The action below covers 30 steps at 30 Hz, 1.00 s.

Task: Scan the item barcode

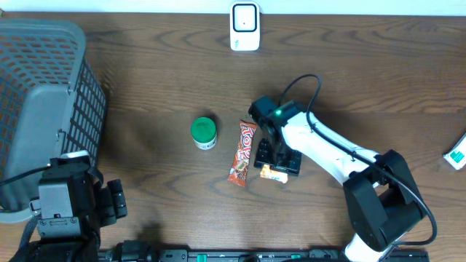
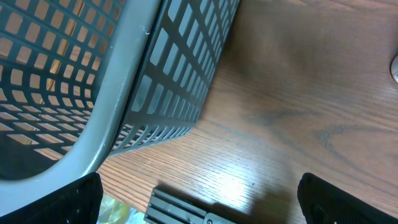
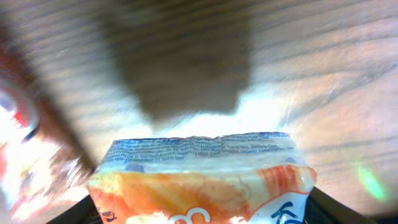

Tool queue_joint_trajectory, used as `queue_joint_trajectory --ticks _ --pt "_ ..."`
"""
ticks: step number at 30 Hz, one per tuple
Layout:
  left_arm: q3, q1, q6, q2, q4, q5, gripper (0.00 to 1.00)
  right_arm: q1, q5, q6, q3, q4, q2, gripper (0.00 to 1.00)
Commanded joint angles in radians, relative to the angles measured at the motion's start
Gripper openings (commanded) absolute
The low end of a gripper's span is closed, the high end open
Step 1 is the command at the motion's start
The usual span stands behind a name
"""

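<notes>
Near the middle of the worktop (image 1: 160, 87), the right end effector (image 1: 277, 161) sat low over an orange snack packet (image 3: 205, 180), a finger on either side of it; I couldn't tell whether they pinched it. Just beside it lay a red candy bar (image 1: 242, 153). The left end effector (image 2: 199, 208) gaped wide by the grey basket (image 2: 155, 81).

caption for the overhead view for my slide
right end effector over an orange packet, next to a red candy bar and green-lidded jar; white scanner beyond, grey basket at left
</notes>
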Motion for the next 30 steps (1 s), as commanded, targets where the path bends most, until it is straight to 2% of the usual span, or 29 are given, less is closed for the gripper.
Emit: queue_joint_trajectory --ticks 1,7,13,27,30 --pt "0.002 -0.004 -0.001 -0.004 -0.004 -0.006 0.98 -0.003 -0.148 -0.106 0.055 -0.044 0.006 0.68" --pt "0.002 -0.004 -0.001 -0.004 -0.004 -0.006 0.98 -0.014 -0.297 -0.159 0.061 -0.111 0.006 0.66" --pt "0.002 -0.004 -0.001 -0.004 -0.004 -0.006 0.98 -0.027 -0.301 -0.184 0.061 -0.103 0.006 0.66" --pt "0.002 -0.004 -0.001 -0.004 -0.004 -0.006 0.98 -0.087 -0.230 -0.230 0.094 0.563 0.006 0.56" --pt "0.002 -0.004 -0.001 -0.004 -0.004 -0.006 0.98 -0.100 -0.118 -0.232 0.094 0.684 0.006 0.54"
